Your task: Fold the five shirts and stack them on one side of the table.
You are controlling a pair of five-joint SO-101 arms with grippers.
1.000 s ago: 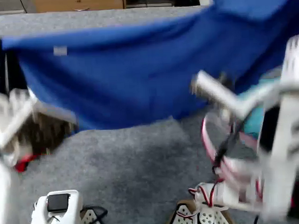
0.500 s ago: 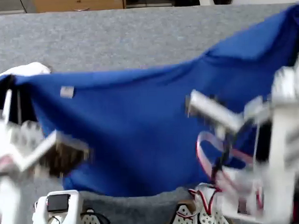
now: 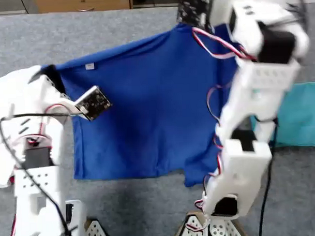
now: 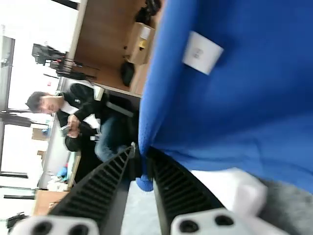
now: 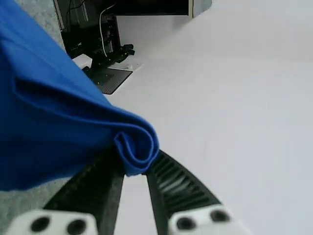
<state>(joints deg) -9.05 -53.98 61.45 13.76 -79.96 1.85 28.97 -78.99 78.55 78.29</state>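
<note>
A blue shirt (image 3: pixel 147 108) with a small white label (image 3: pixel 89 66) hangs spread out over the grey table (image 3: pixel 118 26), held between both arms. My left gripper (image 3: pixel 50 76) is shut on the shirt's left corner. In the left wrist view its black ribbed fingers (image 4: pixel 110 178) pinch the blue hem (image 4: pixel 143 147) at the left gripper (image 4: pixel 140 155). My right gripper (image 3: pixel 188 23), raised at the far side, is shut on the other corner. The right wrist view shows a rolled fold of the shirt (image 5: pixel 134 144) clamped in the right gripper (image 5: pixel 132 165).
A teal shirt (image 3: pixel 302 115) lies on the table's right side. A white cloth (image 4: pixel 237 188) lies on the table under the left corner of the blue shirt. The arm bases (image 3: pixel 213 227) stand at the front edge. A wooden cabinet (image 3: pixel 83 2) stands beyond the far edge.
Both arms swung quickly with the blue shirt in their grip. The right arm has come down toward the far side, and the shirt now hangs flatter and fully spread.
</note>
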